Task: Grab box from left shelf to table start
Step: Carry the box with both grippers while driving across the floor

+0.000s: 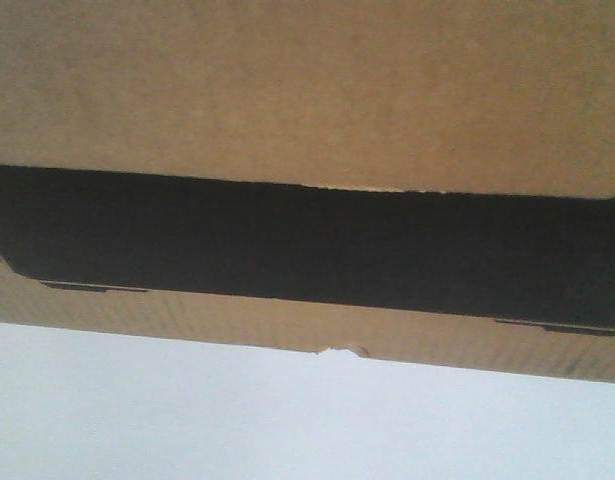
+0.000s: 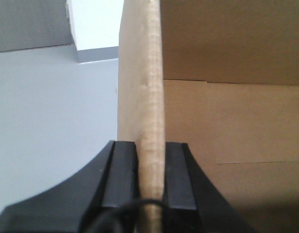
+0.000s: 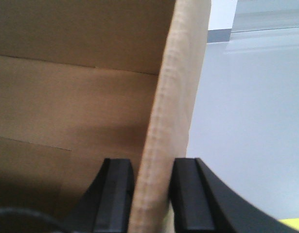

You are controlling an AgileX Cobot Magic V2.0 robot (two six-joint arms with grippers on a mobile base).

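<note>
The brown cardboard box fills the front view. Its black panel runs across the middle and a small nick shows in its bottom edge. The white table lies below it. My left gripper is shut on the top edge of the box's left wall. My right gripper is shut on the right wall, one finger inside and one outside. The box's open inside looks empty. The left shelf is out of view.
White table surface lies outside the box on the left and on the right. A white upright panel with a grey base stands at the far left. A yellow patch shows at the right wrist view's bottom corner.
</note>
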